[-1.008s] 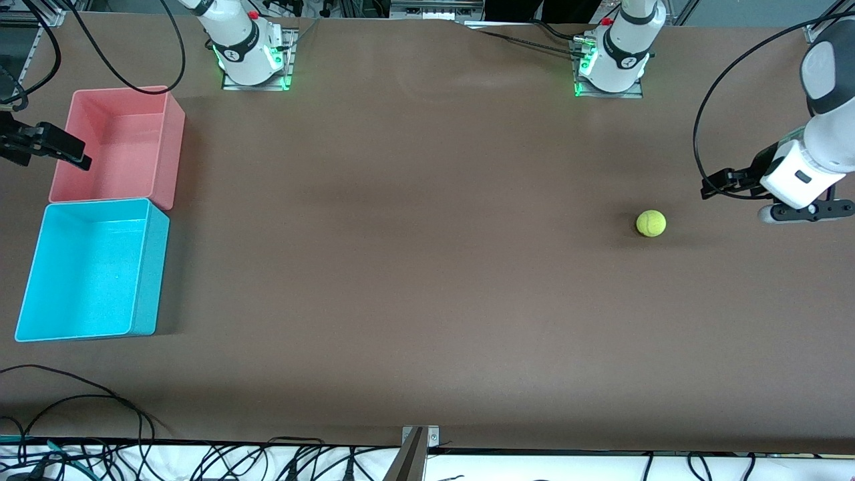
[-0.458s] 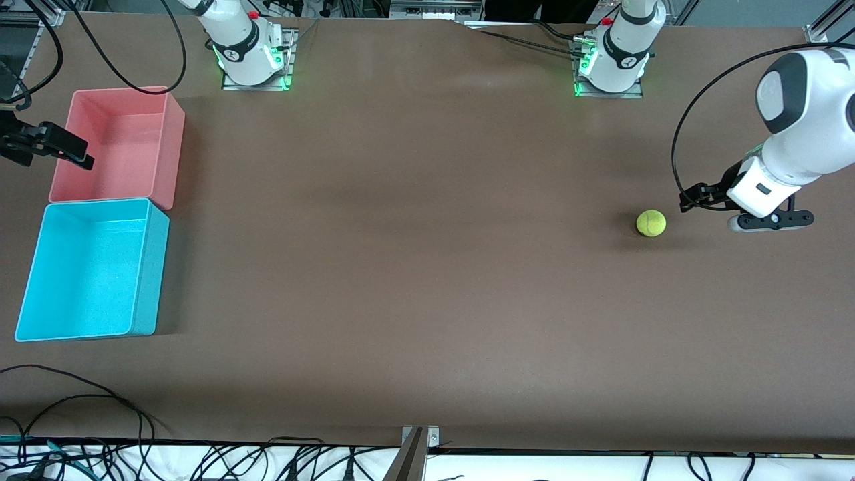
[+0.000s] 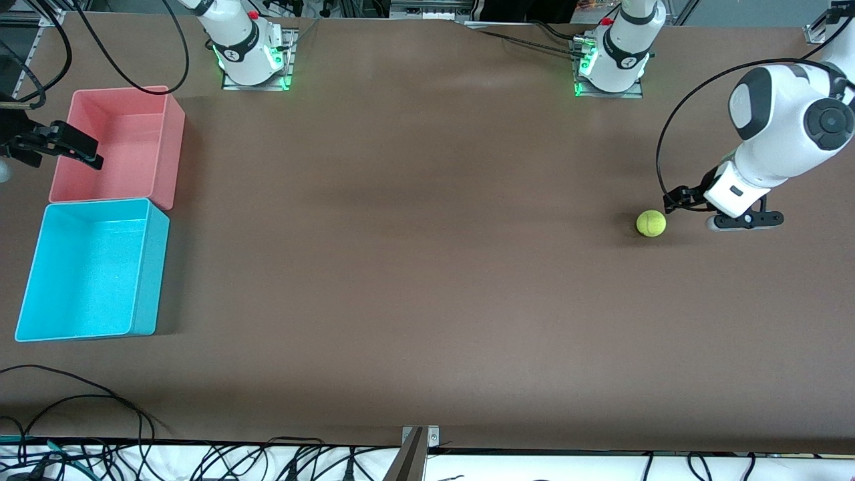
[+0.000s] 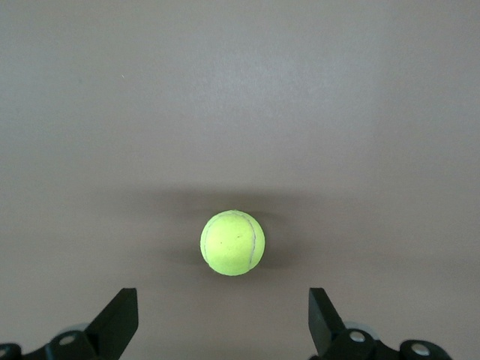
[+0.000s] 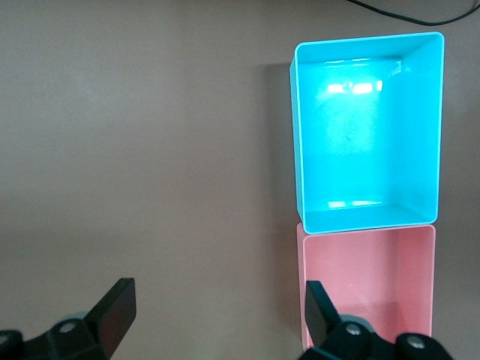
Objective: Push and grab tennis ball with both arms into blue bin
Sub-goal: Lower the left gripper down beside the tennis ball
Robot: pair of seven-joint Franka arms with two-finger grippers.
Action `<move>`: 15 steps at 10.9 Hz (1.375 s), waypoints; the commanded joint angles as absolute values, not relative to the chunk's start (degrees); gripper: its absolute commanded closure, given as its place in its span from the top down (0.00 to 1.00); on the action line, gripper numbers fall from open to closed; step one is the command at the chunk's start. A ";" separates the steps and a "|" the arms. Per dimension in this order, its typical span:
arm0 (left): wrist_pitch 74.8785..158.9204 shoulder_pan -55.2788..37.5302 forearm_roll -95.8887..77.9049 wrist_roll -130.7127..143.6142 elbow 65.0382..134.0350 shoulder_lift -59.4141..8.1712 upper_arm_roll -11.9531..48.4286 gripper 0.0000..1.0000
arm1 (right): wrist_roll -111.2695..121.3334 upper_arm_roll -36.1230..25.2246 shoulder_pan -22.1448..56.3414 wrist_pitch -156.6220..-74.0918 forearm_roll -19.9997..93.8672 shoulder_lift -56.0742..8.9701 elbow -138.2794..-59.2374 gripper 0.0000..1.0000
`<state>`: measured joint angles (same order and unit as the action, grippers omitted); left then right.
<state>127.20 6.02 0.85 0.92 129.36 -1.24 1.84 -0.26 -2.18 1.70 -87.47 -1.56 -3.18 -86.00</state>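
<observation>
the left gripper [image 3: 680, 198] hangs well over the table [image 3: 427, 280] at the left arm's end, fingers spread wide and empty; in its wrist view both fingertips [image 4: 120, 319] frame the tennis ball [image 4: 232, 242] with bare table between them and the ball. it is still well above the ball, not touching it. the tennis ball [image 3: 650, 223] rests on the table, well apart from both bins.

the right gripper [image 3: 63, 143] waits over the edge of the pink bin [image 3: 157, 143], at the right arm's end, fingers likewise spread and holding nothing. the blue bin [image 3: 150, 267] stands touching the pink bin, nearer the front camera; both look empty in the right wrist view, the blue bin [image 5: 300, 135] and the pink bin [image 5: 360, 255].

judging from here, the push is the risky part. a round ball struck off-centre by one finger would likely veer sideways rather than roll toward the right arm. too hard a shove could send it past the right gripper's reach or off the table edge. and with the two bins pressed together, a careless drop could land it in the pink one.
</observation>
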 commanded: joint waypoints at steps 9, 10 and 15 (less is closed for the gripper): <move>138.52 7.91 2.37 -0.43 134.21 -7.73 2.02 0.11 | -0.88 -1.93 1.67 -86.75 -2.90 -2.99 -84.99 1.00; 138.52 7.82 2.29 -5.92 134.47 -7.65 2.02 0.00 | -0.88 -1.93 1.58 -86.66 -2.90 -2.99 -84.99 1.00; 138.25 10.54 2.11 -37.09 135.00 -7.82 2.02 0.00 | -0.88 -2.02 1.67 -86.66 -2.90 -2.99 -84.99 1.00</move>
